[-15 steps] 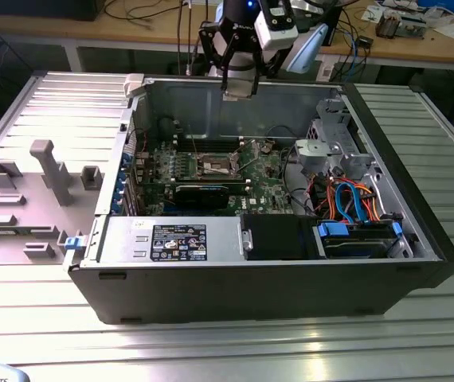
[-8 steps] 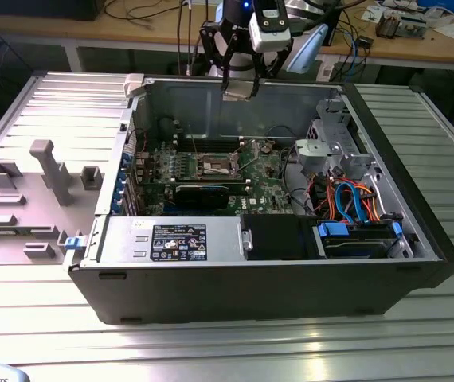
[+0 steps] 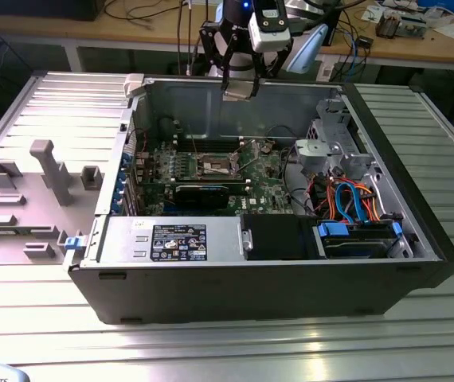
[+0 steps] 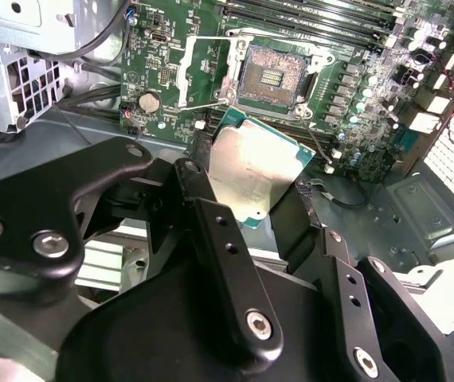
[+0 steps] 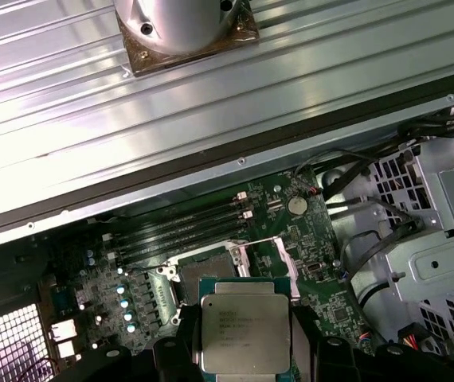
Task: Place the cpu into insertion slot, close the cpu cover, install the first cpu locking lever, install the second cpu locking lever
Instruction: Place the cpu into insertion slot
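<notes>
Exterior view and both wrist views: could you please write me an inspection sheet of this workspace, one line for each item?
Surface: ribbed metal table carrying an open computer case.
Job's things: cpu held in the air above the green board; socket empty; cpu cover swung open beside the socket.
Clutter: grey plastic fixture on the table at the exterior view's left.
Grippers: claw shut on the cpu's edges, above the open case.
Cables: orange and blue cables inside the case at the exterior view's right, apart from the socket.
Surroundings: wooden bench behind the table, with wires and small items on it.
</notes>
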